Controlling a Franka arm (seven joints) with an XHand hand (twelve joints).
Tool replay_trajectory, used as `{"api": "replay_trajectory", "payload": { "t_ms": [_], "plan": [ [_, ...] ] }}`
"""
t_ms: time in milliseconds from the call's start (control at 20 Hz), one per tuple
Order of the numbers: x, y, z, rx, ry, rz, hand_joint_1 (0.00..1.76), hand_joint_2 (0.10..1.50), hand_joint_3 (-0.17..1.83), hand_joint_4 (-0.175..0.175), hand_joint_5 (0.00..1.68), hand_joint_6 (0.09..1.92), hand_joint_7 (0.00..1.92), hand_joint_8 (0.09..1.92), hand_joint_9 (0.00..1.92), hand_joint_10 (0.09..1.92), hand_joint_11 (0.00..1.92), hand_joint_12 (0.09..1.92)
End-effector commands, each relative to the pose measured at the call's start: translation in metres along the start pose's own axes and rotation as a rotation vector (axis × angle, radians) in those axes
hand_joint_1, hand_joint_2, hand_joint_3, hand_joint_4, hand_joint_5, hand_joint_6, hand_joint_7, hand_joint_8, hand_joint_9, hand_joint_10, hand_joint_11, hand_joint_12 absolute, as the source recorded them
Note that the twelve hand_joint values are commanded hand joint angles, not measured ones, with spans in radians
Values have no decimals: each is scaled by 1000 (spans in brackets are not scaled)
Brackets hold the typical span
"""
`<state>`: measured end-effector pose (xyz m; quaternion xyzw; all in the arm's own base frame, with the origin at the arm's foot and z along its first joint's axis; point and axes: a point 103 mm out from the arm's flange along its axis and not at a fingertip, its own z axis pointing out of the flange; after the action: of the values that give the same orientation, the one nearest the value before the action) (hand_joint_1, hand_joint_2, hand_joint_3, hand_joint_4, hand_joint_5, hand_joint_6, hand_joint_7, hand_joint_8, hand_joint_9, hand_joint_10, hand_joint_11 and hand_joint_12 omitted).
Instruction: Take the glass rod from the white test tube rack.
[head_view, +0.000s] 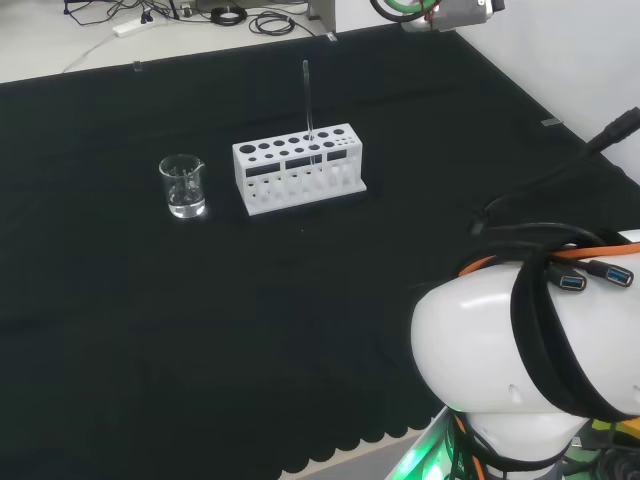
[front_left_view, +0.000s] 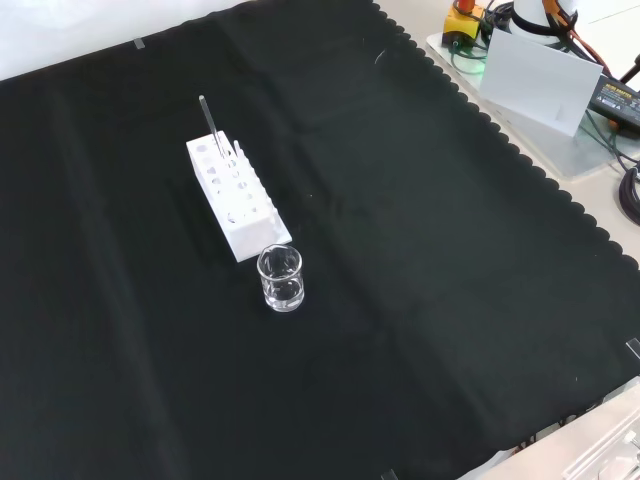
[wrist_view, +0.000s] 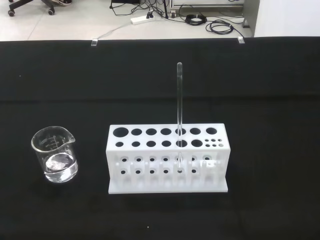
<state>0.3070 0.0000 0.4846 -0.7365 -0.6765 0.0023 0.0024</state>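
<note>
Up in the white rack (wrist_view: 167, 159) stood the thin, breakable glass rod (wrist_view: 179, 95); I judged its bare top best to pinch, and could not tell my fingers' state.

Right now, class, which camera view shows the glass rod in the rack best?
The wrist view: the glass rod stands upright against dark cloth, seen from its tip down into the white rack. The head view shows the rod thinner and paler. The front view shows it as a short slanted line.
</note>
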Motion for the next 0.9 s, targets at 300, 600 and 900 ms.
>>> {"api": "replay_trajectory", "payload": {
  "t_ms": [300,600,900],
  "plan": [
    [-41,-78,-41,-77,16,137,408,1040,373,-113,49,87,4,452,7,574,6,538],
    [-42,-79,-40,-75,23,137,412,1050,350,-113,53,87,0,476,0,600,0,560],
    [-40,-78,-39,-67,24,139,417,1054,340,-113,58,87,0,499,0,624,0,569]
  ]
}}
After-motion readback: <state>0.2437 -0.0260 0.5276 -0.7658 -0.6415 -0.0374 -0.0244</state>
